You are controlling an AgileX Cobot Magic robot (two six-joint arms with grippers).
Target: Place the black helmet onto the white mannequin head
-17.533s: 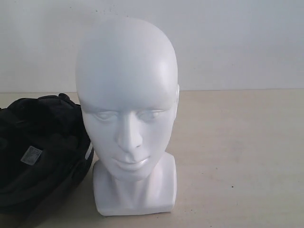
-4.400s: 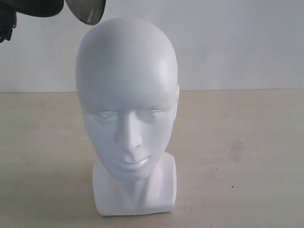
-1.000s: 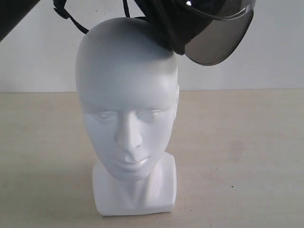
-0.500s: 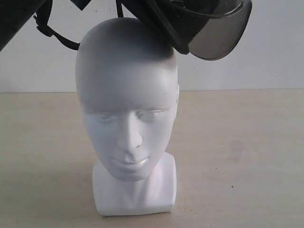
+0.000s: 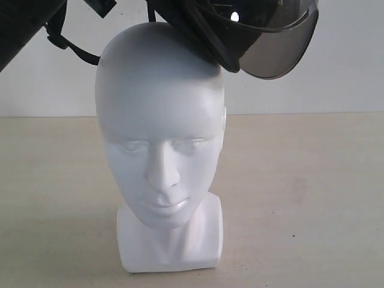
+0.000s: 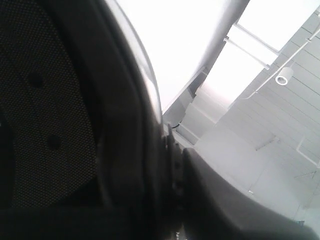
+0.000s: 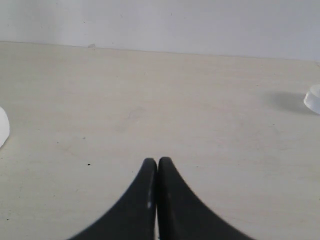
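Observation:
The white mannequin head (image 5: pixel 159 120) stands upright on the table, face towards the exterior camera. The black helmet (image 5: pixel 207 30) hangs tilted over its crown. Its lower rim meets the crown's upper right, and the smoky visor (image 5: pixel 282 51) sticks out to the right. A chin strap (image 5: pixel 72 49) dangles at the head's upper left. In the left wrist view the helmet's padded lining (image 6: pixel 45 115) and rim fill the left part of the frame, with my left gripper (image 6: pixel 172 165) shut on the rim. My right gripper (image 7: pixel 158 161) is shut and empty above the bare table.
A dark arm (image 5: pixel 24 24) crosses the top left of the exterior view. The beige table (image 5: pixel 312 198) ends at a white wall. In the right wrist view a small white object (image 7: pixel 313 98) lies far off, and another white shape (image 7: pixel 2 126) shows at the frame's edge.
The chin strap still hangs at the head's upper left. The helmet and visor have shifted only slightly over the crown. The mannequin head has not moved.

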